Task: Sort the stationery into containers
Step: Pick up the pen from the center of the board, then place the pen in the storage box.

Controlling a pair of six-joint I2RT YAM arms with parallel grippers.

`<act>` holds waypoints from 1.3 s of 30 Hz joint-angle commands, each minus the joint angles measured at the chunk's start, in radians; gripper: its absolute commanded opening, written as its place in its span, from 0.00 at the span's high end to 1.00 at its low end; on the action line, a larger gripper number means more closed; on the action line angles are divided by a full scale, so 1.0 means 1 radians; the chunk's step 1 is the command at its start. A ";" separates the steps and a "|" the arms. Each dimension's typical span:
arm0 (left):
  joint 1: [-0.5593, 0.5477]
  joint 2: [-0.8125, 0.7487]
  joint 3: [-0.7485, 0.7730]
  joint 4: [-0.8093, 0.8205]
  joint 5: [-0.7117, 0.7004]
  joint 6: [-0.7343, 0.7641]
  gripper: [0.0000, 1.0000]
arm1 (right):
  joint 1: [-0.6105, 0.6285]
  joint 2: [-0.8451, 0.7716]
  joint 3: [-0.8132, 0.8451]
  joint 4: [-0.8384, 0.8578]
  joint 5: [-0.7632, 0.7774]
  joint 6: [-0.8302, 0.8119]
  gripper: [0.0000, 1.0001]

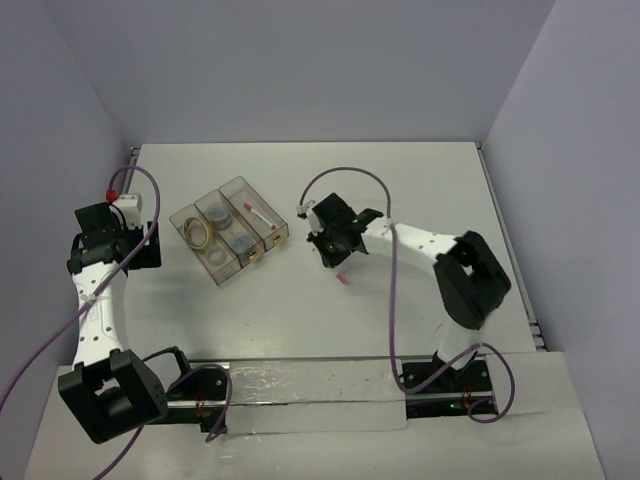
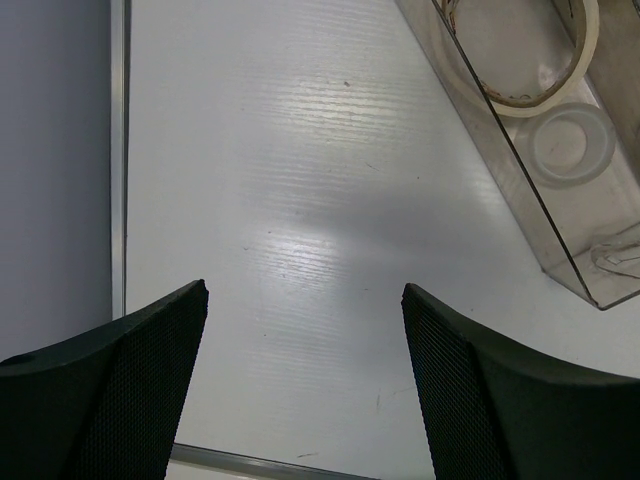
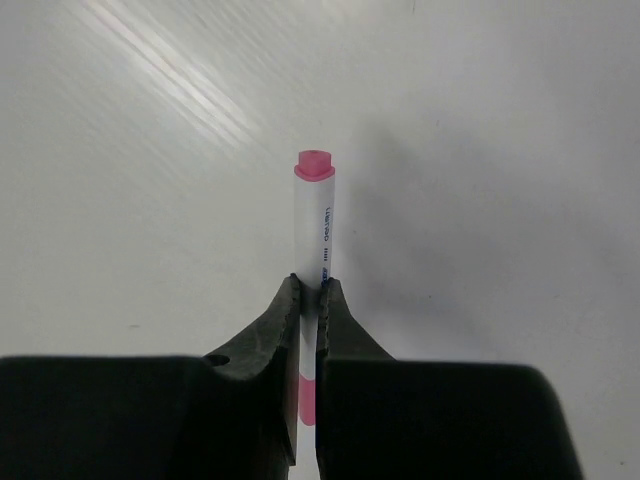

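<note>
My right gripper (image 3: 312, 290) is shut on a thin white pen (image 3: 322, 220) with a pinkish-red cap, gripping it mid-barrel just over the white table. From above, this gripper (image 1: 335, 262) is right of the containers (image 1: 272, 243), and the pen's red end (image 1: 343, 280) pokes out below it. The three joined clear bins hold two tape rings (image 1: 197, 233) in the left one, two round tubs (image 1: 240, 243) in the middle one and another pen (image 1: 262, 215) in the right one. My left gripper (image 2: 305, 295) is open and empty over bare table, left of the bins. A tan ring (image 2: 525, 60) and a whitish ring (image 2: 570, 145) show in the left wrist view.
Grey walls close the table on the left, back and right. A metal strip (image 2: 118, 150) runs along the table's left edge, close to my left gripper. Purple cables (image 1: 350, 172) loop over both arms. A shiny strip (image 1: 300, 385) lies between the arm bases.
</note>
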 commanded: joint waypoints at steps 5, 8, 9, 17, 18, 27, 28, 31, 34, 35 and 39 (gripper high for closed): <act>0.024 -0.001 0.040 0.042 0.012 -0.006 0.14 | 0.009 -0.201 0.197 0.389 -0.037 0.179 1.00; 0.029 -0.001 0.046 0.034 0.025 -0.007 0.15 | 0.009 -0.018 0.415 0.375 -0.003 0.187 1.00; 0.030 -0.001 0.046 0.034 0.029 -0.007 0.15 | 0.009 0.068 0.525 0.333 0.012 0.179 1.00; 0.037 0.012 0.040 0.041 0.017 -0.001 0.14 | 0.016 0.570 1.177 -0.010 -0.021 0.051 1.00; 0.038 0.013 0.038 0.043 0.012 0.004 0.14 | 0.020 0.573 1.155 -0.002 -0.014 0.048 1.00; 0.047 0.040 0.029 0.057 0.009 -0.002 0.15 | 0.052 0.570 1.013 -0.015 -0.058 -0.016 1.00; 0.047 0.040 0.027 0.057 0.011 -0.003 0.15 | 0.057 0.565 1.003 -0.014 -0.050 -0.026 0.98; 0.046 0.042 0.025 0.059 0.010 -0.005 0.15 | 0.064 0.553 0.985 -0.012 -0.038 -0.032 0.88; 0.047 0.040 0.025 0.053 0.008 -0.001 0.15 | 0.064 0.541 0.982 -0.007 -0.020 -0.021 0.55; 0.047 0.040 0.026 0.051 0.009 0.001 0.15 | 0.064 0.536 0.982 -0.005 -0.013 -0.016 0.43; 0.049 0.032 0.035 0.044 0.000 0.008 0.15 | 0.064 0.500 1.005 -0.014 0.009 -0.001 0.14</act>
